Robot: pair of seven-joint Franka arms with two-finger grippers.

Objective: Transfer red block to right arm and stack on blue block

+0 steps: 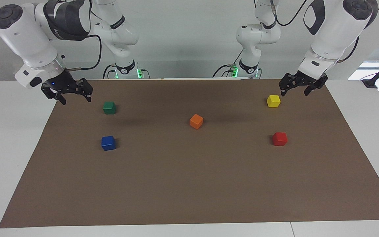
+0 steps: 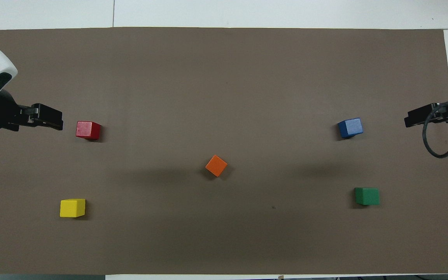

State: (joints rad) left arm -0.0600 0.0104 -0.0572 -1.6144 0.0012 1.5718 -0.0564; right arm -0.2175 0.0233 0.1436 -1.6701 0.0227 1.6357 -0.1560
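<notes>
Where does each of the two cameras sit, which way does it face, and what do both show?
Facing view: high across the table, looking at the robots; both arms show only in part, left gripper over the mat's edge beside the yellow block, right gripper beside the green block.
Overhead view: above the middle of the table, looking straight down; only the left gripper and right gripper show.
Shared: brown mat, red block, blue block, orange block, turned half a turn.

The red block (image 2: 88,130) sits just beside the left gripper (image 2: 49,118), well apart from the blue block (image 2: 350,128).
</notes>
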